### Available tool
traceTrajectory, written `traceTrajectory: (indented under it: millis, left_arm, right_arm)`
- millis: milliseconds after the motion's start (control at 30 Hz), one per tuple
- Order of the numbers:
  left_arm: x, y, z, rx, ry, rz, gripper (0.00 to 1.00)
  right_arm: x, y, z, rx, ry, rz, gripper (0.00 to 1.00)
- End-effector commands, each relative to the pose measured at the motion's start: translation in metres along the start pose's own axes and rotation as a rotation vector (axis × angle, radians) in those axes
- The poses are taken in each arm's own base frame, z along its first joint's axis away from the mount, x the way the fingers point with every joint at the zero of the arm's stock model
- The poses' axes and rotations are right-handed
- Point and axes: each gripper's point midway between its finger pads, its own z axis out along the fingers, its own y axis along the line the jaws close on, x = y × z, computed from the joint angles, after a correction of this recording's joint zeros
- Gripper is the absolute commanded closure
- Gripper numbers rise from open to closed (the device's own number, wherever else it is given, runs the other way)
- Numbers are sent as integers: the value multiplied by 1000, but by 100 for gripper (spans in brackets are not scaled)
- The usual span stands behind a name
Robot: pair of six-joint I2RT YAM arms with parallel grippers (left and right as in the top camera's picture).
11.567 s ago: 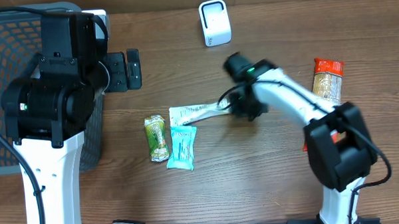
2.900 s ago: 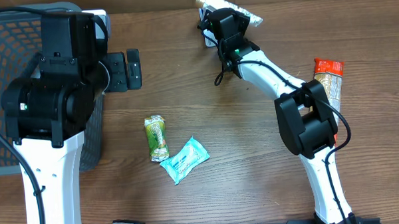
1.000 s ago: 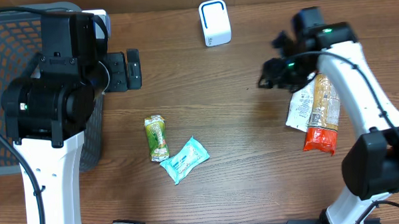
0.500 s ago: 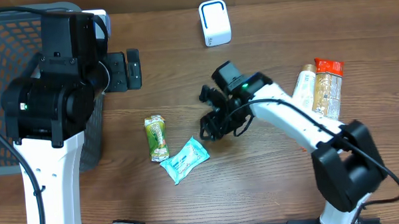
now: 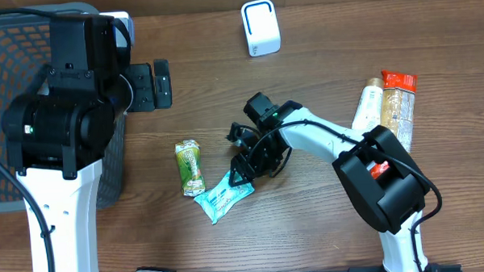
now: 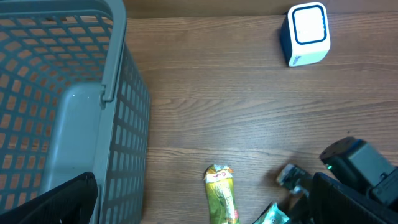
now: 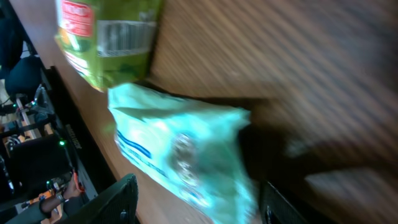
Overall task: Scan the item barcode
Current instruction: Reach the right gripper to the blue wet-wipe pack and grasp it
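Observation:
A teal packet (image 5: pixel 224 197) lies flat on the wooden table beside a green packet (image 5: pixel 190 167). My right gripper (image 5: pixel 245 170) hangs low over the teal packet's right end. In the right wrist view its fingers stand open on either side of the teal packet (image 7: pixel 186 149), the left one clear of it, with the green packet (image 7: pixel 106 37) above. The white scanner (image 5: pixel 261 27) stands at the back of the table. My left gripper (image 5: pixel 153 84) is open and empty next to the basket. The left wrist view looks down on the green packet (image 6: pixel 221 199) and the scanner (image 6: pixel 306 32).
A grey mesh basket (image 5: pixel 6 80) fills the left side, and its wall (image 6: pixel 127 106) is close to my left gripper. A white packet (image 5: pixel 368 107) and an orange packet (image 5: pixel 398 106) lie side by side at the right edge.
My right arm has swung from the packets at the right, across the table's middle, down to the teal packet. The white packet now lies beside the orange one. The left arm is still.

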Motion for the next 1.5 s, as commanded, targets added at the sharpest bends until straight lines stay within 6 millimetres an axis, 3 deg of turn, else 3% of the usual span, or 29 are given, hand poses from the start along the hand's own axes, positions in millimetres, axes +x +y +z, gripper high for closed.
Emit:
traceTrajectory:
  millis: [0,100,167,300,333,500,600,700,833,967,1100,1267,1467]
  left_arm:
    - [-1,-2,0,2,-1,13,0]
    - [-1,-2,0,2,-1,13,0]
    - [-1,-2,0,2,-1,13,0]
    - [-1,-2,0,2,-1,13,0]
    - [-1,-2,0,2,-1,13,0]
    - [-1,-2,0,2,-1,13,0]
    - [-1,-2,0,2,-1,13,0]
    - [-1,-2,0,2,-1,13,0]
    - [-1,-2,0,2,-1,13,0]
    - [-1,-2,0,2,-1,13,0]
    - [-1,-2,0,2,-1,13,0]
    - [-1,-2,0,2,-1,13,0]
    - [-1,-2,0,2,-1,13,0]
  right_arm:
    - [3,18,14,-47,20,3,38]
    - [6,12,29,-27,44,57,42]
    - [7,8,33,-25,54,91,50]
    - [4,3,31,-20,44,131,91]
    - [4,4,31,-21,42,129,96]
    - [0,8,27,-30,36,126,96]
    - [-10,15,11,-2,2,99,96]
    - [-24,16,-24,145,-87,60,96]
    - [-28,24,-88,375,-230,9,96]
    - [-12,24,-140,570,-314,25,96]
    - [10,6,-172,763,-322,85,96]
    - [15,-5,-176,827,-301,99,96]
    - [5,0,-165,750,-317,104,96]
